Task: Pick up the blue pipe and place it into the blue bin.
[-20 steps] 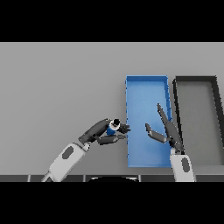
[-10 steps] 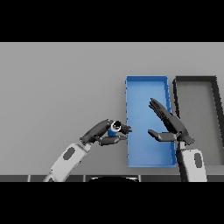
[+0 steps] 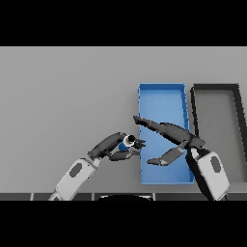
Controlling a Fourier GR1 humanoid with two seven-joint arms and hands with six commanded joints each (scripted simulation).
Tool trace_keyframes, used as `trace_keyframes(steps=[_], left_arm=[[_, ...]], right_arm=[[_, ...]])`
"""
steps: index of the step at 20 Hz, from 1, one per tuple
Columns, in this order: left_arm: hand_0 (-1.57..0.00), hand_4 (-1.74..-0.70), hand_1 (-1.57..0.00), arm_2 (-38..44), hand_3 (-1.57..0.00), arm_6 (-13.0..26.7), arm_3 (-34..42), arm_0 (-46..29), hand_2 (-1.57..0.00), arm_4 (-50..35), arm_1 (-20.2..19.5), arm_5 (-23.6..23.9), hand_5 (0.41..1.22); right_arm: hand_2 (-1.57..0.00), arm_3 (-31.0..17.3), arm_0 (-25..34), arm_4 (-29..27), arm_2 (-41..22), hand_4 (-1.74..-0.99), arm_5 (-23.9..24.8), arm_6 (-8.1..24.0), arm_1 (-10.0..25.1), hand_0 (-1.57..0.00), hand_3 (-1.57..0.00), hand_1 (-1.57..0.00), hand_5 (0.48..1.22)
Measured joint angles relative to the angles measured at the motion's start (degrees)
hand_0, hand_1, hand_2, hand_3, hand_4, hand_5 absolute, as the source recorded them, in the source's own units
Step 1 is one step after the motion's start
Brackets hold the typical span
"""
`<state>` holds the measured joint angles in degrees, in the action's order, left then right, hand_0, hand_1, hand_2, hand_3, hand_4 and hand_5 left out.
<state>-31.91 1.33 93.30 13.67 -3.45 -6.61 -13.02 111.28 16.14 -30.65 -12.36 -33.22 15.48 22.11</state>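
Gripping the blue pipe (image 3: 128, 142) in curled fingers, left hand (image 3: 115, 147) just left of the blue bin (image 3: 161, 96) near the grey worktop's (image 3: 62, 96) front edge, right hand (image 3: 169, 135) fingers straight and released over the bin, dark bin (image 3: 217, 125) alongside.

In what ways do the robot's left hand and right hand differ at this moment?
The left hand is curled round the blue pipe, beside the blue bin; the right hand holds nothing. The left hand's fingers are bent; the right hand's are straight, stretched over the bin towards the pipe. Both hands are dark.
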Motion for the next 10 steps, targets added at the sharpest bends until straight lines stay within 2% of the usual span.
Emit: trace_keyframes(steps=[2,5,10], left_arm=[[-1.57,-1.73,-1.57,-0.3,-1.44,-0.1,0.3,-0.4,-1.57,0.6,0.6,-0.2,1.221],[-1.57,-1.59,-1.57,0.0,-1.51,-1.8,0.5,-0.8,-1.57,0.9,0.9,-1.2,1.221],[-1.57,-1.5,-1.57,1.9,-1.55,-2.6,-1.6,-0.1,-1.57,0.7,0.8,-3.7,1.221]], right_arm=[[0.0,-0.8,2.0,0.8,-1.3,-1.307,-1.2,0.1,-0.8,0.0,0.0,0.0,0.497],[0.0,-3.0,5.9,3.5,-4.0,-1.256,-2.5,0.9,-3.5,0.0,0.0,0.0,0.517],[0.0,-6.7,11.7,6.0,-7.4,-1.208,-1.6,4.0,-8.4,0.0,0.0,0.0,0.506]])
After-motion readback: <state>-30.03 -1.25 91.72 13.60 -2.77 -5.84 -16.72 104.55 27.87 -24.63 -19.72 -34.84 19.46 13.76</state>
